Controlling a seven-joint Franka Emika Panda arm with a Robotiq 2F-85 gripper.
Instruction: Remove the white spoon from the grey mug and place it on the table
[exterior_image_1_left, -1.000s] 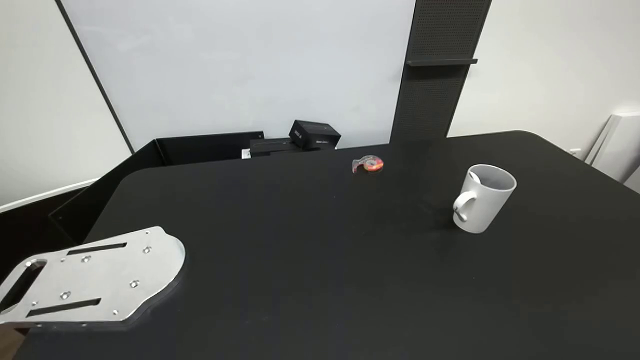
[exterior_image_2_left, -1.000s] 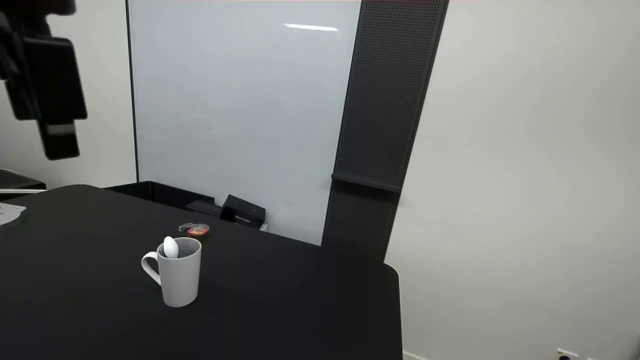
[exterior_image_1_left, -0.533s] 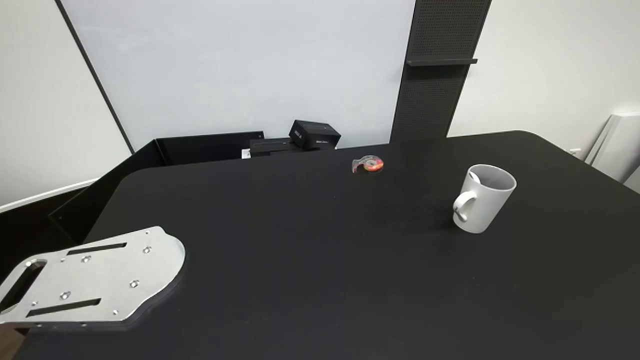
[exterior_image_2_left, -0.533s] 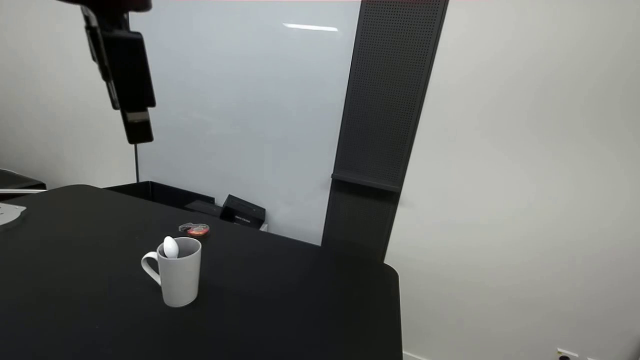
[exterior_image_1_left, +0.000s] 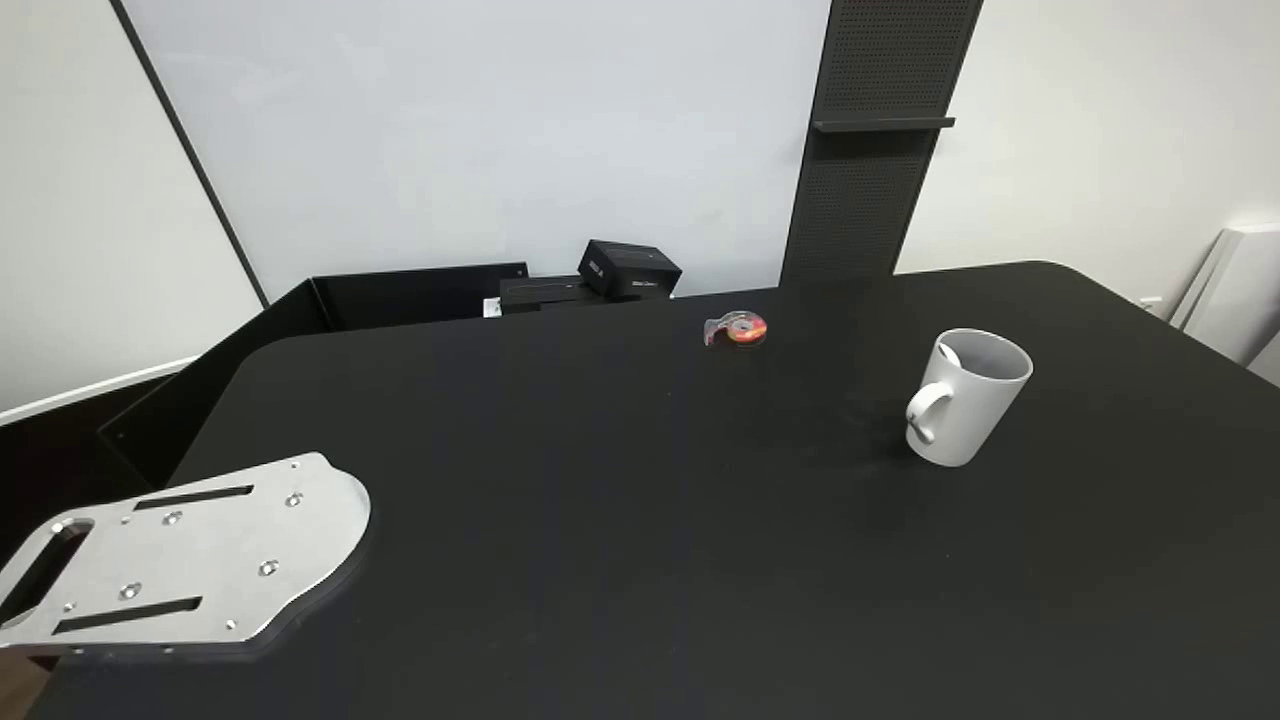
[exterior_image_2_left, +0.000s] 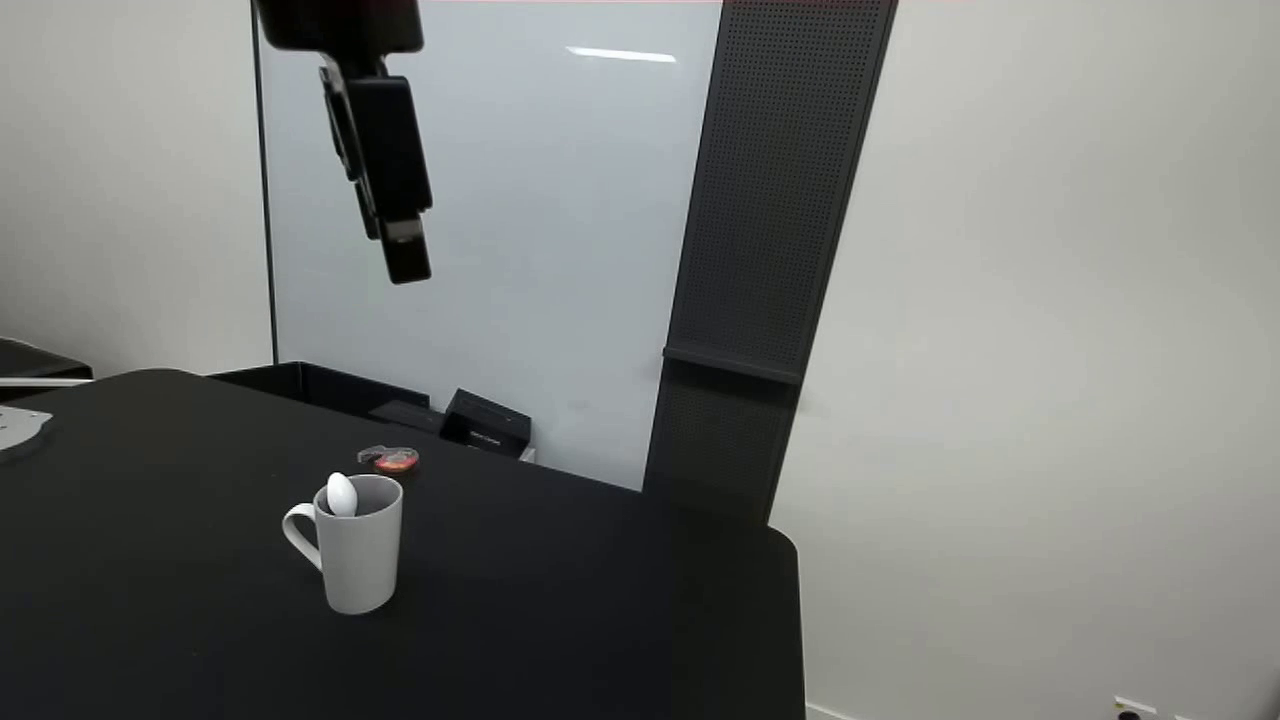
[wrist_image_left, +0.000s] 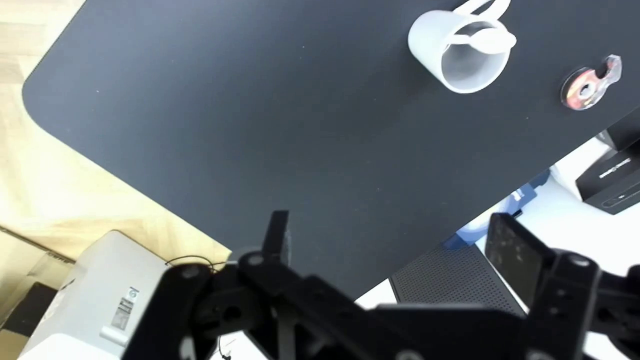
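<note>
The grey mug (exterior_image_1_left: 975, 415) stands on the black table (exterior_image_1_left: 620, 480), and also shows in an exterior view (exterior_image_2_left: 362, 565) and at the top of the wrist view (wrist_image_left: 429, 42). The white spoon (exterior_image_2_left: 342, 494) leans inside it on the handle side, its oval bowl at the rim. Only a bit of the spoon (exterior_image_1_left: 949, 354) shows in an exterior view; in the wrist view its bowl (wrist_image_left: 492, 41) lies across the opening. My gripper (wrist_image_left: 389, 217) is open and empty, its fingers wide apart. In an exterior view the gripper (exterior_image_2_left: 400, 265) hangs high above the table.
A tape dispenser (exterior_image_1_left: 738, 328) lies near the table's back edge, beyond the mug. A white perforated metal plate (exterior_image_1_left: 220, 550) is at the table's far end from the mug. Black boxes (exterior_image_1_left: 630, 270) stand behind the table edge. A perforated dark panel (exterior_image_2_left: 770, 220) is on the wall.
In an exterior view my gripper has moved right from the upper left corner, high over the table. The mug and spoon have not moved.
</note>
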